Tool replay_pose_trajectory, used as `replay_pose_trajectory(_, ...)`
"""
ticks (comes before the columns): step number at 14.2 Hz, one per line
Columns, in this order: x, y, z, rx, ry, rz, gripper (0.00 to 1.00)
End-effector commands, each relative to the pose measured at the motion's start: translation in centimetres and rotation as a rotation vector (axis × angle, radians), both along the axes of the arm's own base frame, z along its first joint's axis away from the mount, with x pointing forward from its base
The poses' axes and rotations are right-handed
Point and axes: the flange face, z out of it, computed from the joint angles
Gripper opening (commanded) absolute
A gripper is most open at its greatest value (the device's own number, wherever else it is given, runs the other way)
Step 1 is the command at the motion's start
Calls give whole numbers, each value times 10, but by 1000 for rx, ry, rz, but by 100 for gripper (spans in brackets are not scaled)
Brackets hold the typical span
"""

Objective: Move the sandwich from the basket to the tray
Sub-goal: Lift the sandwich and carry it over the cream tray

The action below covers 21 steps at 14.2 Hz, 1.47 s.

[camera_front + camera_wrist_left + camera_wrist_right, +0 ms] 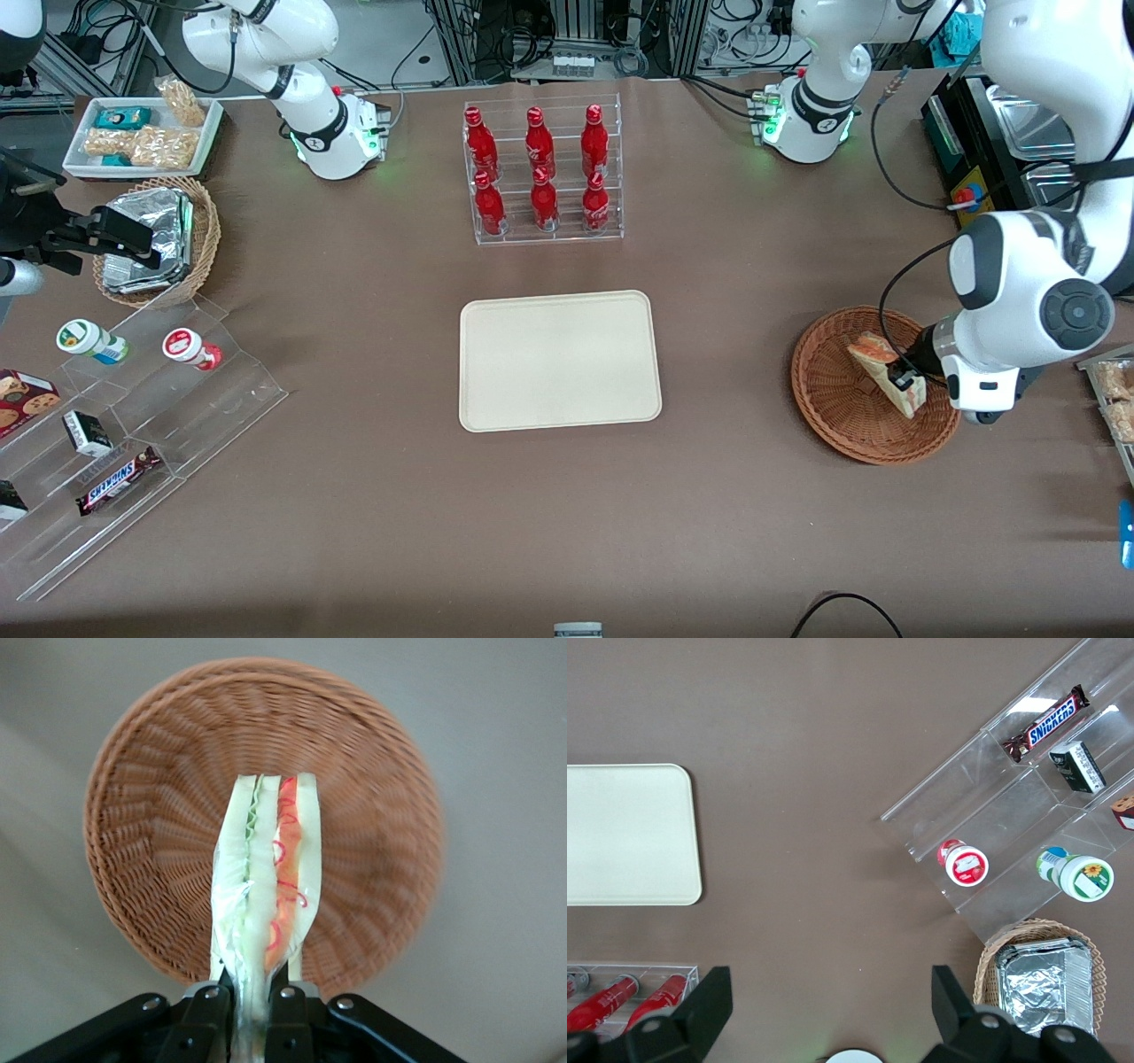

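Observation:
The sandwich (877, 365) (266, 877), a clear-wrapped wedge of white bread with green and red-orange layers, hangs over the reddish-brown woven basket (842, 416) (159, 815) toward the working arm's end of the table. My gripper (905, 379) (252, 1001) is shut on the sandwich's end, its black fingers (205, 1014) pressing the wrap from both sides. In the wrist view the sandwich appears lifted above the basket floor. The cream-beige tray (558, 359) (629, 833) lies flat at the table's middle, nothing on it.
A clear rack of red bottles (540, 173) stands farther from the front camera than the tray. Toward the parked arm's end are a tan wicker basket of foil packets (155, 239), a white snack tray (142, 133) and a clear stepped shelf (133, 425) with snacks.

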Motion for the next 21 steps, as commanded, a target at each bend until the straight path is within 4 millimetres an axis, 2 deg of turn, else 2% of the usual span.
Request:
replay_pose_trajectory(1, -1, -51, 4, -35, 19, -339, 1)
replay_pose_trajectory(2, -2, -69, 4, -62, 16, -448, 2)
replay_pose_trajectory(3, -5, -108, 3, -83, 12, -492, 2)
replay_pose_trajectory(7, -13, -235, -14, -77, 1, -461, 2)
replay_pose_trajectory(10, -32, -333, -32, -57, -14, -428, 1)
replay_pose_trajectory(12, -46, -388, -43, -54, -46, -388, 1)
replay_pose_trajectory(16, -74, -466, -67, -87, -124, -352, 1)
replay_pose_trajectory(19, -93, -500, -83, -108, -158, -365, 1)
replay_pose_trajectory(21, -96, -507, -91, -130, -188, -371, 1)
